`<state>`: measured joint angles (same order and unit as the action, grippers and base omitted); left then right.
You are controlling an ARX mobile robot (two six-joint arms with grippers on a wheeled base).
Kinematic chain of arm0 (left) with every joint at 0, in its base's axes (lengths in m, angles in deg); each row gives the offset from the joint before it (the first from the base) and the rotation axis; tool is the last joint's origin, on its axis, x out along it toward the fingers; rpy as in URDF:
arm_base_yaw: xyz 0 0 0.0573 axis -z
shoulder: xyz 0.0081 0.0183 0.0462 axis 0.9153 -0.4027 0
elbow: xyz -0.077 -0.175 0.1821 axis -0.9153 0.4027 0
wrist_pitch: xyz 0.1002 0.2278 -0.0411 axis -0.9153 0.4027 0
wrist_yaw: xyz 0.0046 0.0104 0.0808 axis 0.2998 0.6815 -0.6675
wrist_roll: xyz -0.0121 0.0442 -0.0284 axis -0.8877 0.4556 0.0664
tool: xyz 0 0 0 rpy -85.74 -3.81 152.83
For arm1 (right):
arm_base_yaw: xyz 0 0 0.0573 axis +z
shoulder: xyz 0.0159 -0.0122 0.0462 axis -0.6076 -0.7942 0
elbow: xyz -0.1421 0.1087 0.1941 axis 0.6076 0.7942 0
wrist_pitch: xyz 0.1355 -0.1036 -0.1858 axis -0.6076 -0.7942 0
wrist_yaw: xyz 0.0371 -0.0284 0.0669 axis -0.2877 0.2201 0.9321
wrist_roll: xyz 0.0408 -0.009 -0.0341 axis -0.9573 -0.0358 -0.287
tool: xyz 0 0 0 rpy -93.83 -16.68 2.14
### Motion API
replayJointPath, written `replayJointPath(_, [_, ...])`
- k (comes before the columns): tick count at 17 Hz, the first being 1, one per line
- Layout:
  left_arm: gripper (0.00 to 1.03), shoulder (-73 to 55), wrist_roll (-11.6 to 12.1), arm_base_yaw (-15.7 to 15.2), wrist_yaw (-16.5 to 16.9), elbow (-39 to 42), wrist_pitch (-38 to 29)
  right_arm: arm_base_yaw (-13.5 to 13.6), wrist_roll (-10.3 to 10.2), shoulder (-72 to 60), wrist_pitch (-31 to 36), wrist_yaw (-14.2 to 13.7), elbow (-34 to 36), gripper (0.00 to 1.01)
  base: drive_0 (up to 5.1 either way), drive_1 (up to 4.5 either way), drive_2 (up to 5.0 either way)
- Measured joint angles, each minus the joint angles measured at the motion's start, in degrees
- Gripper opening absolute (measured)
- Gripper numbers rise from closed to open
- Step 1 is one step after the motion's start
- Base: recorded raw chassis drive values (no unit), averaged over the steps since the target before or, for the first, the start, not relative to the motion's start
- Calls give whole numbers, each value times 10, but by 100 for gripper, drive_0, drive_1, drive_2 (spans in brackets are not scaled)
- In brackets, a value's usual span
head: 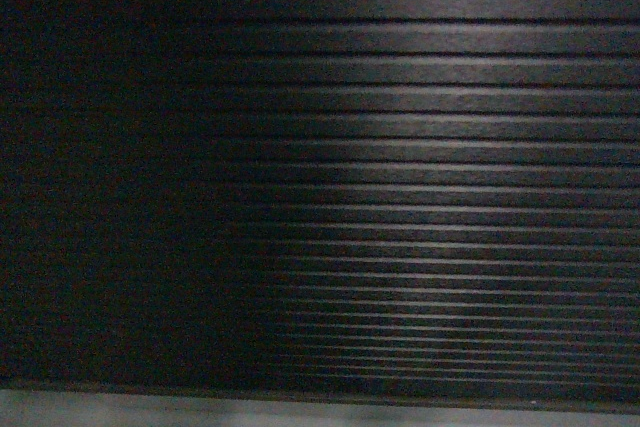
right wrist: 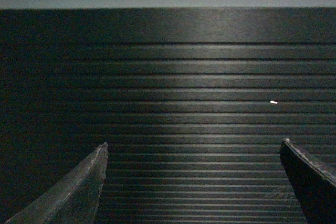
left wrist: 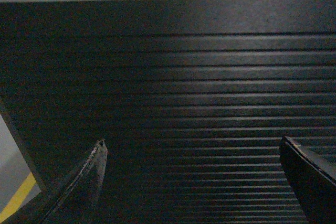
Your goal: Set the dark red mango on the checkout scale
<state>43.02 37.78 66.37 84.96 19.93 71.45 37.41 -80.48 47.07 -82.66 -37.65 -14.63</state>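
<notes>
The checkout (head: 420,197) fills the head view as a dark front of horizontal ribbed slats, seen from close up. The same slatted checkout front (left wrist: 184,93) faces my left gripper (left wrist: 193,141), which stands open with nothing between its fingers. My right gripper (right wrist: 194,144) is open too, empty, pointing at the checkout slats (right wrist: 184,103). The dark red mango and the scale are out of view in all three views. Neither gripper shows in the head view.
A strip of pale grey floor (head: 200,412) runs under the counter's base. In the left wrist view a yellow floor line (left wrist: 17,199) shows past the counter's left end. A small white speck (right wrist: 273,102) sits on one slat.
</notes>
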Motion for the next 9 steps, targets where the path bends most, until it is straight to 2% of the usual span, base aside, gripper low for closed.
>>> replayJointPath(9, [98,0,0,0,-2,0,0,0,0,0,0,1,0,98,0,0,0])
